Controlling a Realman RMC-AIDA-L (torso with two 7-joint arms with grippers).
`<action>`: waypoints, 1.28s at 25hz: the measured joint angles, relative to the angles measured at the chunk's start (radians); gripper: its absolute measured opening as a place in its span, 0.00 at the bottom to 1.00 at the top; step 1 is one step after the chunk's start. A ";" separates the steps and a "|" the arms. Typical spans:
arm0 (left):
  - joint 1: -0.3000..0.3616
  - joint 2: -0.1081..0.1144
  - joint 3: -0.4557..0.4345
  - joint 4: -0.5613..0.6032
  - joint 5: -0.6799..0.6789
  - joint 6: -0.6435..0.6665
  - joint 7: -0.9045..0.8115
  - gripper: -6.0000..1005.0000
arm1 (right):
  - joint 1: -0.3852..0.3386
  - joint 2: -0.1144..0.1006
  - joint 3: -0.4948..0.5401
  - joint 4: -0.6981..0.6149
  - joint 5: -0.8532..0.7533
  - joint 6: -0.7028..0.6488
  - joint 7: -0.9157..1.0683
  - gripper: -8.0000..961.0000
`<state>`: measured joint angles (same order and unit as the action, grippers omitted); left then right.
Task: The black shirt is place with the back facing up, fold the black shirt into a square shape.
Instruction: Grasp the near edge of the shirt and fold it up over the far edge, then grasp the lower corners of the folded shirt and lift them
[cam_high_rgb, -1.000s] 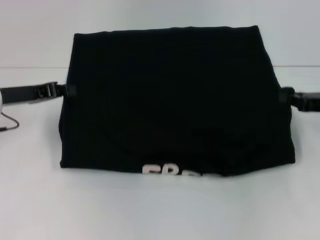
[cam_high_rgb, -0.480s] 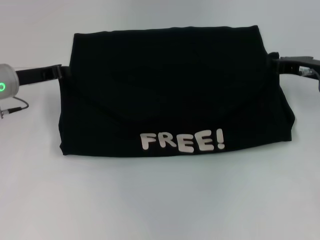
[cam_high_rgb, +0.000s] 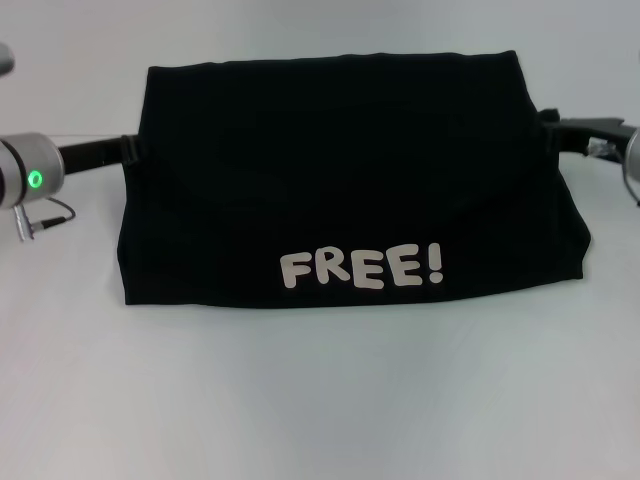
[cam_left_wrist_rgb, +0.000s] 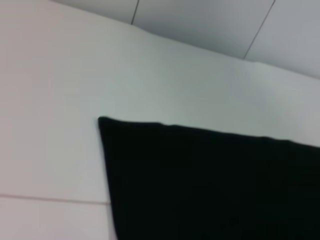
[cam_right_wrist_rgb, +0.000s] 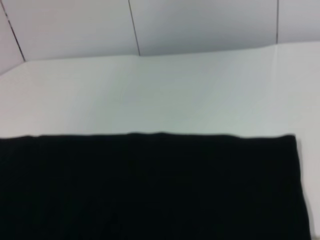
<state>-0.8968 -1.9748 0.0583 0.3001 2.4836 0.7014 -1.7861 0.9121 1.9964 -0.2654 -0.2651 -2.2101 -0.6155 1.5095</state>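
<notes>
- The white table (cam_high_rgb: 320, 400) fills the head view; its pale surface also shows in both wrist views, with a panelled wall behind it.
- The black shirt (cam_high_rgb: 340, 170) lies partly on the middle of the table, its upper layer raised, as a folded, roughly rectangular bundle, wider at the near edge than at the far one. A flap is turned up over the near part, showing white "FREE!" lettering (cam_high_rgb: 362, 270) just above the near edge.
- In the left wrist view one corner and a straight edge of the shirt (cam_left_wrist_rgb: 210, 185) lie on the table; the right wrist view shows another straight edge and corner (cam_right_wrist_rgb: 150, 190).
- The left gripper (cam_high_rgb: 128, 150) sits at the shirt's left edge, touching the fabric on its far half; whether it is clenched or released cannot be told.
- The right gripper (cam_high_rgb: 548, 128) sits at the shirt's right edge, near the far corner; its grasp likewise cannot be told.
</notes>
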 joint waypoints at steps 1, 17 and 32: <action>0.001 -0.003 0.000 -0.001 0.000 -0.006 0.003 0.16 | -0.003 0.006 0.000 0.010 0.011 0.013 -0.016 0.12; 0.017 -0.056 0.117 0.000 0.005 -0.120 0.014 0.21 | -0.052 0.072 0.003 -0.016 0.060 0.039 -0.047 0.14; 0.175 -0.085 0.251 0.305 0.009 0.250 -0.180 0.72 | -0.173 0.087 -0.004 -0.153 0.203 -0.251 -0.056 0.75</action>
<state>-0.7215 -2.0595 0.3089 0.6051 2.4931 0.9511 -1.9661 0.7390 2.0835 -0.2695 -0.4185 -2.0075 -0.8668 1.4535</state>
